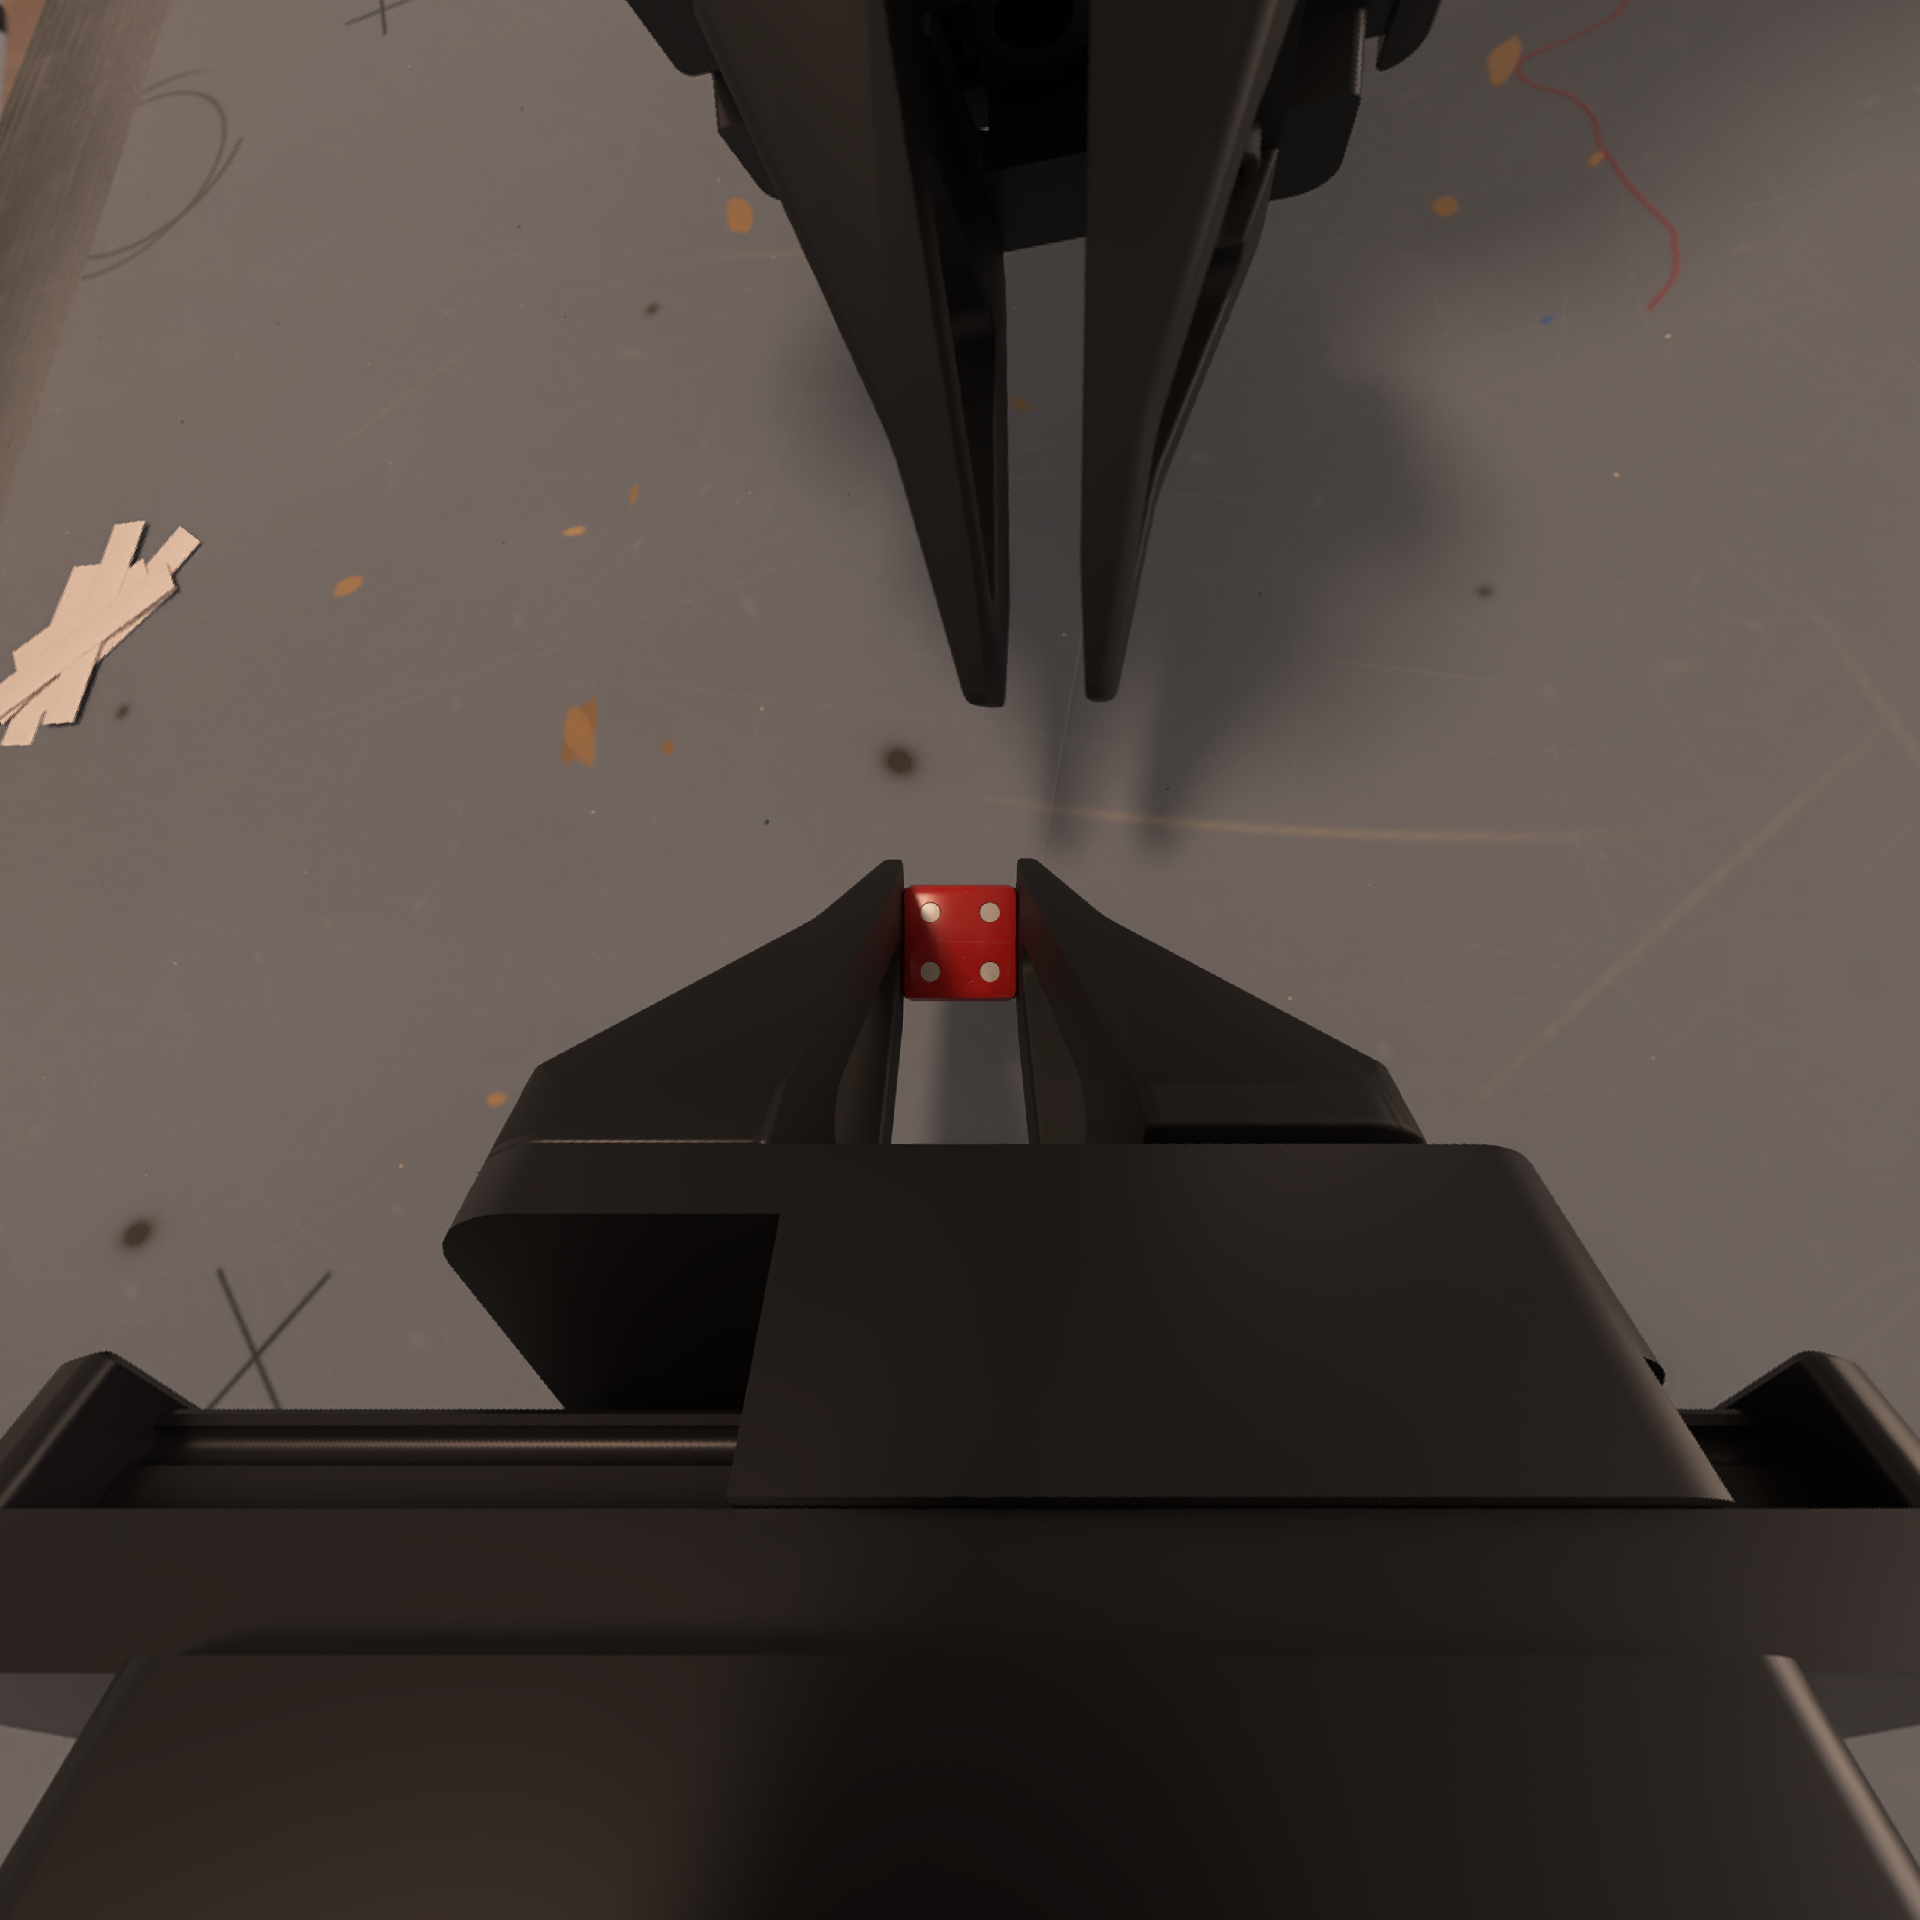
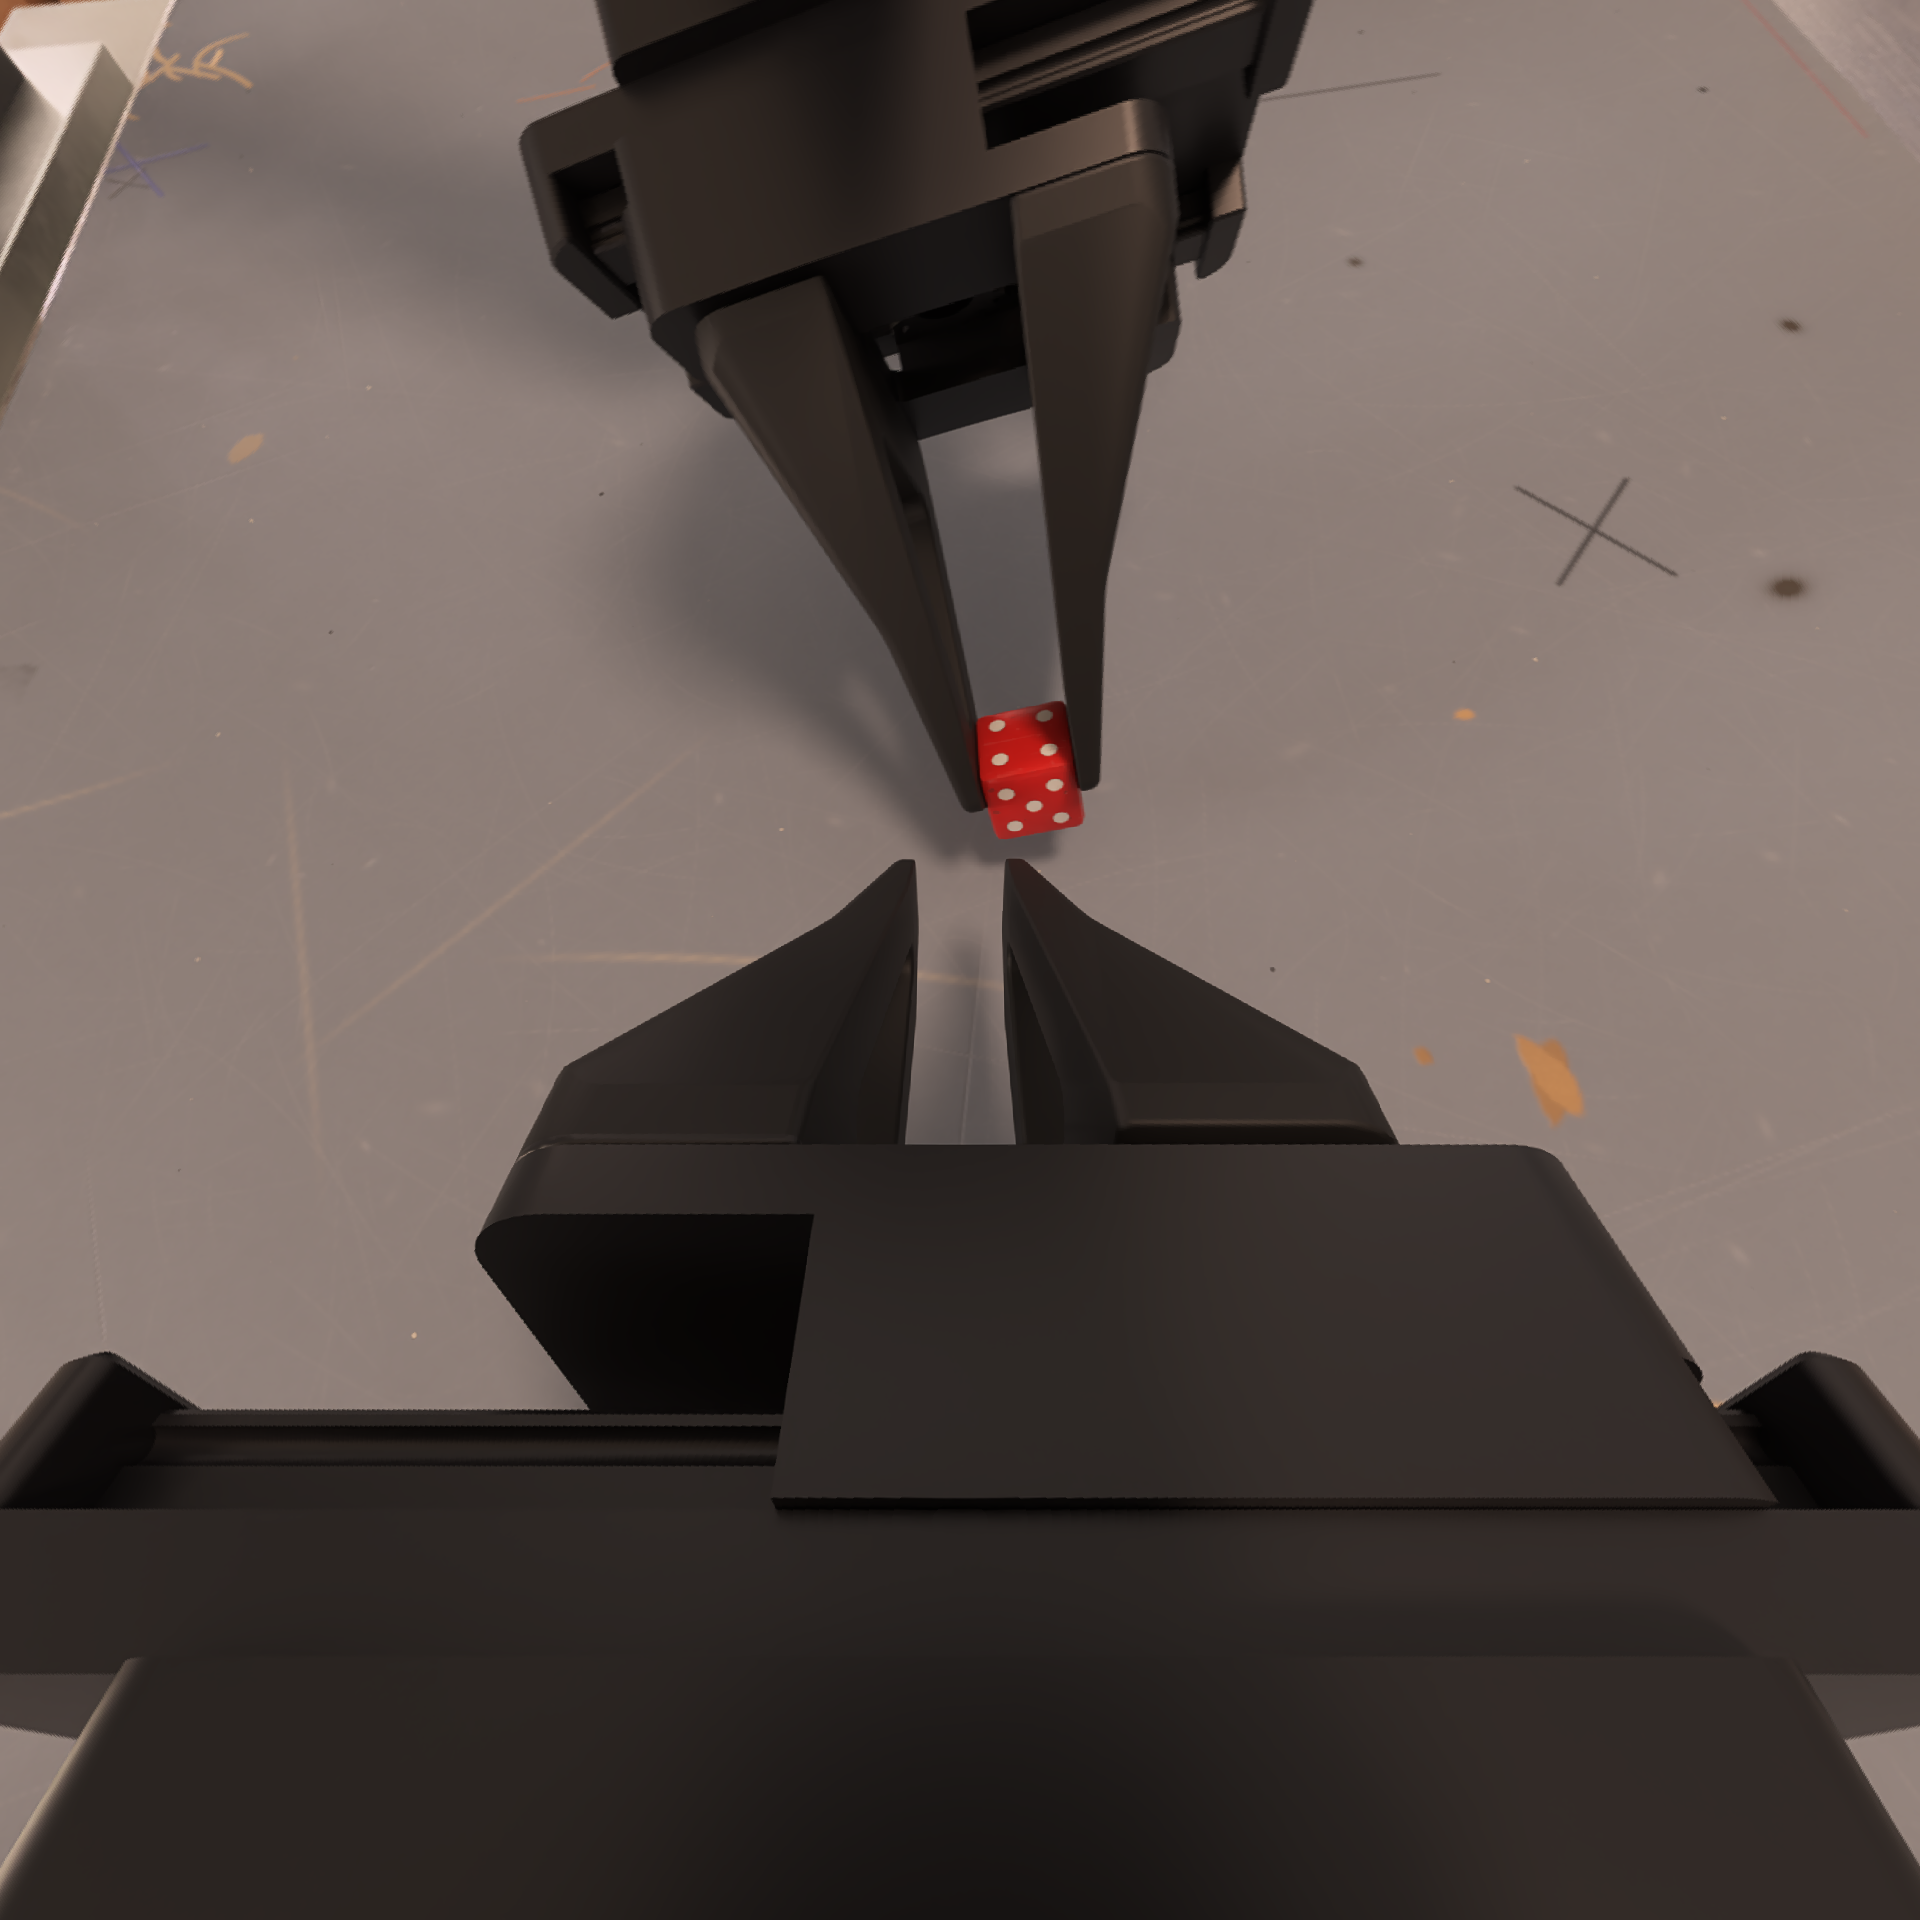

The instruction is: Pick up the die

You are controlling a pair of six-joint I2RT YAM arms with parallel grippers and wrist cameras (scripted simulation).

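A red die [image 1: 959,940] with white pips sits between my left gripper's [image 1: 959,873] fingers, which are shut on its two sides. The right wrist view shows the same grip from the front: the die [image 2: 1029,771] is pinched at the tips of the left gripper [image 2: 1031,795], close to the grey tabletop [image 2: 416,727]. My right gripper [image 2: 958,864] faces the die from a short distance. Its jaws are nearly together with only a narrow slit and nothing between them. It also shows in the left wrist view [image 1: 1044,698], pointing at the die.
The tabletop [image 1: 1558,831] is scratched and has orange specks, pencil crosses [image 2: 1595,530] and a patch of pale tape [image 1: 88,634] at the left. A raised metal edge [image 2: 62,177] runs along the far left.
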